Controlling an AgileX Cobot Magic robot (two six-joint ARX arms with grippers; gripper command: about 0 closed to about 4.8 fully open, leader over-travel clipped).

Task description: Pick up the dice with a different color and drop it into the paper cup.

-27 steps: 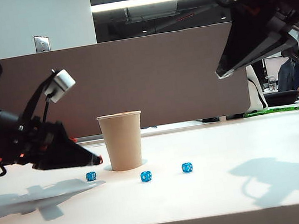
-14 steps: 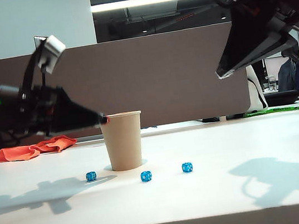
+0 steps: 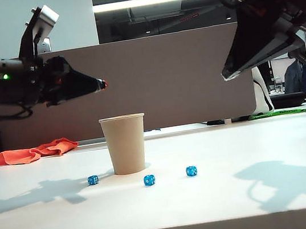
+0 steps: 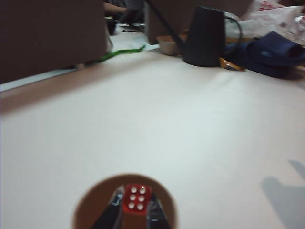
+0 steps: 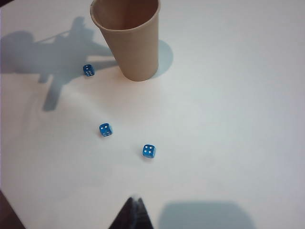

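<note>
One red die [image 4: 137, 197] pinched in left hand [image 3: 101, 85], held high at 11 o'clock of paper cup [image 3: 125, 144], clear of its rim. Step: carry to cup. Next: centre over mouth, then release. Right hand [image 5: 133, 213] idle, high at 2 o'clock, fingertips pressed together. Three blue dice [image 3: 149, 180] on surface [image 3: 251, 151].

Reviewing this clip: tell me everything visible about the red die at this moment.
The small translucent red cube die with white pips is pinched between the two dark fingers of the left gripper, its six-pip face toward the wrist camera. In that view it hangs in front of the tan paper cup's open mouth. In the exterior view it shows only as a red speck at the gripper tip, raised above the cup's rim and slightly to its left, touching nothing else.
</note>
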